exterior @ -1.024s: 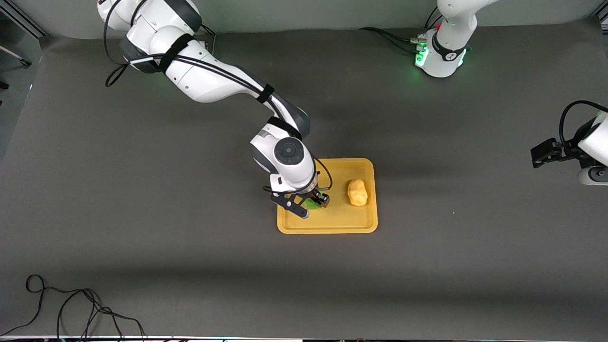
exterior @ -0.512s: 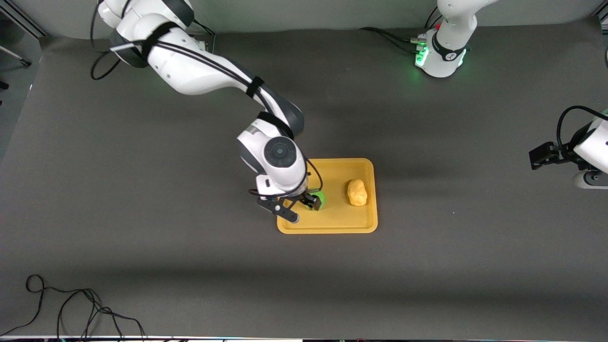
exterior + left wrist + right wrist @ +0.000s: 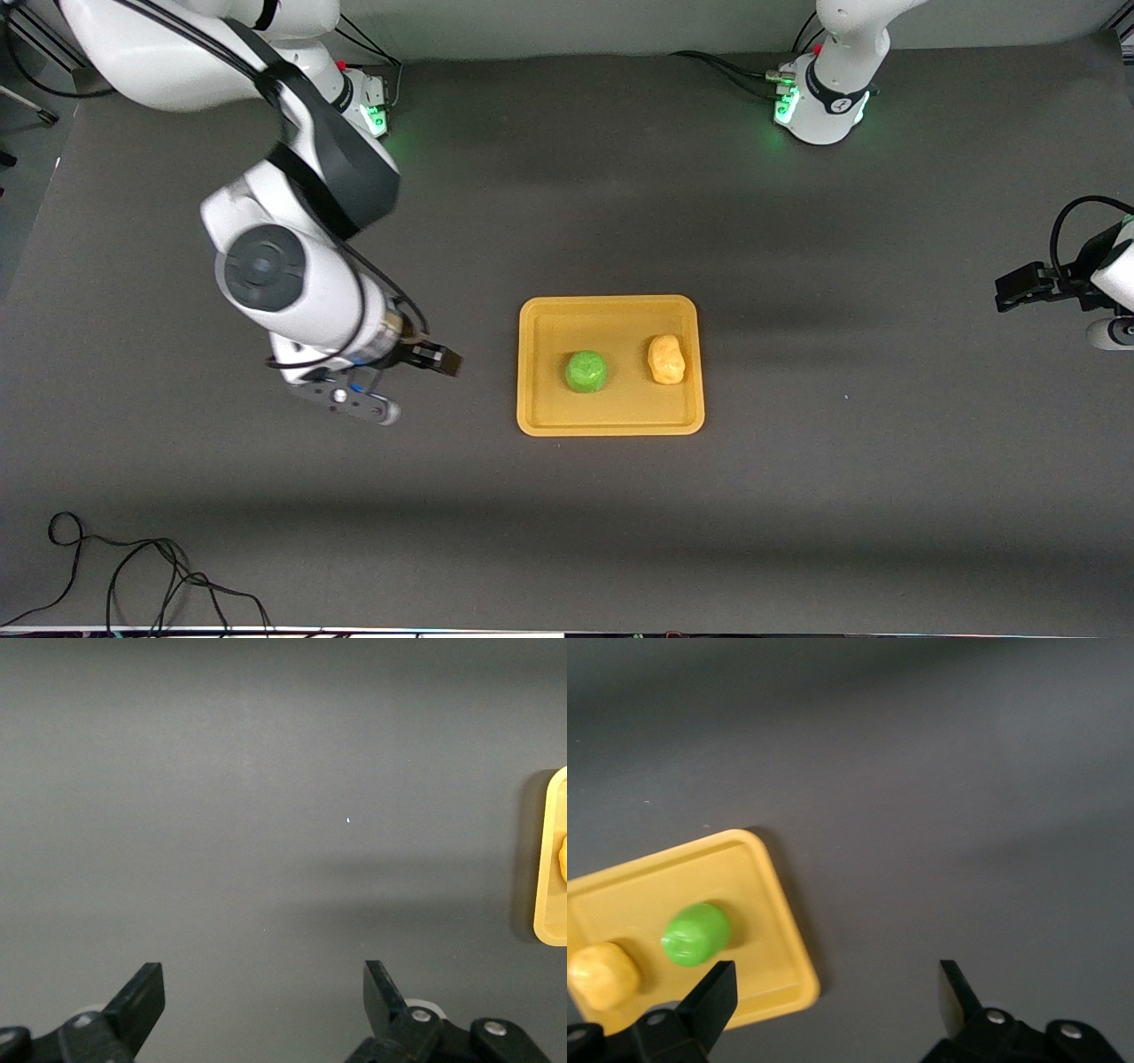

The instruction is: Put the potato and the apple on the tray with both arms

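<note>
The orange-yellow tray (image 3: 611, 421) lies mid-table. The green apple (image 3: 586, 370) sits on it at the right arm's end. The yellow-orange potato (image 3: 666, 359) sits on it at the left arm's end, apart from the apple. My right gripper (image 3: 410, 385) is open and empty, raised over bare table beside the tray toward the right arm's end. Its wrist view (image 3: 837, 992) shows the tray (image 3: 793, 939), the apple (image 3: 696, 933) and the potato (image 3: 601, 974). My left gripper (image 3: 1019, 288) is open and empty (image 3: 266, 992) and waits at the left arm's end of the table. A strip of the tray (image 3: 554, 904) shows at the edge of its wrist view.
A loose black cable (image 3: 133, 576) lies at the table's corner nearest the front camera, at the right arm's end. The two arm bases (image 3: 824, 97) stand along the edge farthest from that camera. Dark grey mat surrounds the tray.
My right gripper let go of the apple on the tray, rose and swung away toward the right arm's end. The apple stays on the tray. The left arm has barely moved.
</note>
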`<state>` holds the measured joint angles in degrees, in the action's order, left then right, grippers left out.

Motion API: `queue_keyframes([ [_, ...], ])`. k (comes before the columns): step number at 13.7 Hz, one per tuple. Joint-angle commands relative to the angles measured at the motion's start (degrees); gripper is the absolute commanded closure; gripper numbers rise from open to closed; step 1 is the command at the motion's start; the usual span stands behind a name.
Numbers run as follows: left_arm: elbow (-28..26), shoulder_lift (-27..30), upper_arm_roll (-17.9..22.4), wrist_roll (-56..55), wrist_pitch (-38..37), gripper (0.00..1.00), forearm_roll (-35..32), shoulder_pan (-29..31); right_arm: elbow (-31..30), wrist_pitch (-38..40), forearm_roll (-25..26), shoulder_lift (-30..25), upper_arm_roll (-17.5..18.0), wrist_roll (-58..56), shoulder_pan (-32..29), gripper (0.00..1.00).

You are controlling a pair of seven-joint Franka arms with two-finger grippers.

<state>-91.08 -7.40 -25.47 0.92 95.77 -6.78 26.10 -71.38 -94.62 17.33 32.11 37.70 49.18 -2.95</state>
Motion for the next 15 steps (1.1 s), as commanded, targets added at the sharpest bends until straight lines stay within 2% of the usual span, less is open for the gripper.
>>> queue_keyframes([
  [1,-0.9,3.1,11.9,0.9,-0.6,0.0,3.2,-11.2,-11.8,0.1,-0.9,-13.1,-5.8,-9.0,-2.2,0.0],
  [2,-1.0,3.4,15.0,1.0,-0.7,0.0,3.4,-14.3,-13.6,-0.1,-5.9,-16.7,-11.0,-13.7,-1.8,0.0],
  [3,-1.0,3.4,16.2,1.3,-0.8,0.0,3.5,-15.9,-14.6,0.2,-12.2,-19.9,-17.1,-19.0,-1.5,0.0],
  [4,-1.0,3.6,16.4,1.5,-1.0,0.0,3.5,-16.6,-16.1,0.3,-14.9,-22.6,-21.7,-22.4,-0.5,0.0],
  [5,-1.1,3.7,17.5,1.5,-1.3,0.0,3.6,-18.1,-18.5,0.3,-15.0,-25.6,-25.5,-24.7,0.6,0.0],
  [7,-1.2,3.8,22.8,1.6,-1.3,0.0,4.1,-23.6,-23.2,0.2,-15.0,-30.5,-30.9,-30.2,1.2,0.0],
  [11,-1.3,4.1,25.4,1.5,-1.1,0.0,5.8,-26.3,-25.3,0.3,-15.8,-33.4,-37.8,-41.6,1.2,0.0],
  [14,-1.4,4.2,25.4,1.8,-0.7,0.0,8.3,-25.9,-26.4,0.2,-20.0,-34.7,-38.2,-42.5,1.2,0.0],
  [15,-1.5,4.2,25.4,1.8,-0.6,0.0,8.3,-26.0,-26.4,0.1,-20.0,-34.7,-38.1,-42.3,1.3,0.0],
])
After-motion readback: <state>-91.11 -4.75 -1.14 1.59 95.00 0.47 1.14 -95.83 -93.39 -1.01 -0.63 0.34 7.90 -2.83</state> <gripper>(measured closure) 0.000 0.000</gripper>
